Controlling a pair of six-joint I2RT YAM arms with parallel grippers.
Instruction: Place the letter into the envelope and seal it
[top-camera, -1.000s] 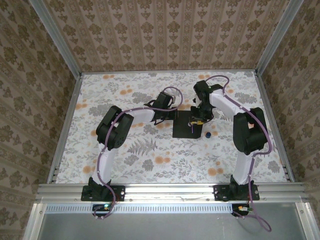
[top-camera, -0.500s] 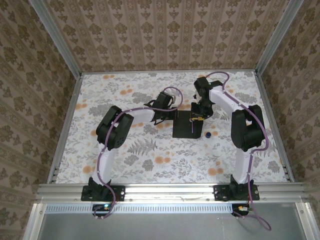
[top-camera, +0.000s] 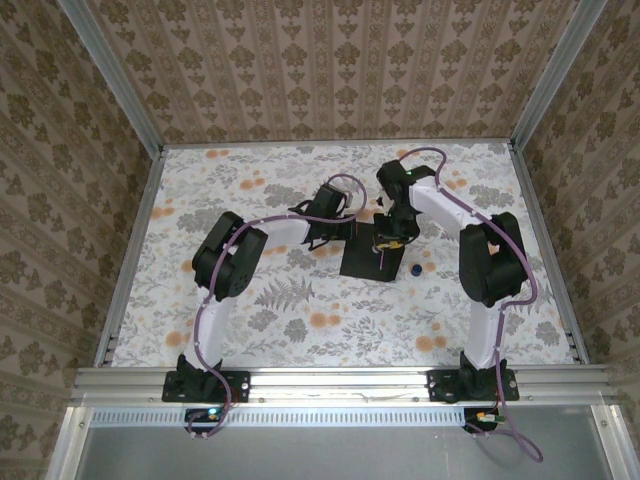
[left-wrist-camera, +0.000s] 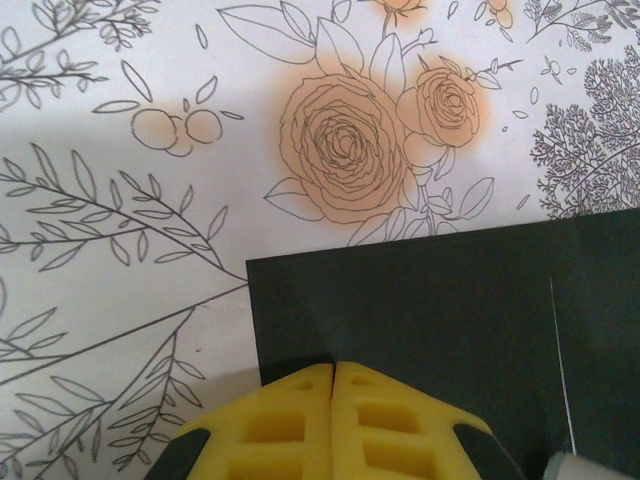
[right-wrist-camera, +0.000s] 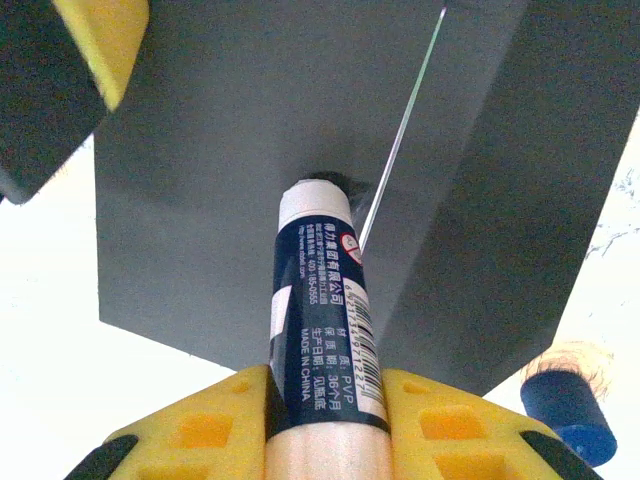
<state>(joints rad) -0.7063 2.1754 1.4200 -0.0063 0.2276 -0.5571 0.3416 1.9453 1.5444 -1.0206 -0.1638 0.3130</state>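
The black envelope (top-camera: 362, 264) lies flat on the floral table. My left gripper (left-wrist-camera: 333, 368) is shut, and its yellow fingertips rest on the envelope (left-wrist-camera: 430, 310) close to its left corner. My right gripper (right-wrist-camera: 322, 388) is shut on a white-and-blue glue stick (right-wrist-camera: 318, 300). The stick's white tip touches the envelope (right-wrist-camera: 220, 170) beside a thin pale line along the flap fold. From above, the right gripper (top-camera: 388, 242) stands over the envelope's far right part and the left gripper (top-camera: 349, 229) at its far left corner. The letter is hidden.
A small blue cap (top-camera: 416, 269) lies on the table just right of the envelope, and it appears as the blue cap (right-wrist-camera: 568, 405) in the right wrist view. Metal rails border the table on all sides.
My right gripper has moved slightly left over the envelope with the glue stick in it. The envelope has turned a little. The left gripper has stayed where it was.
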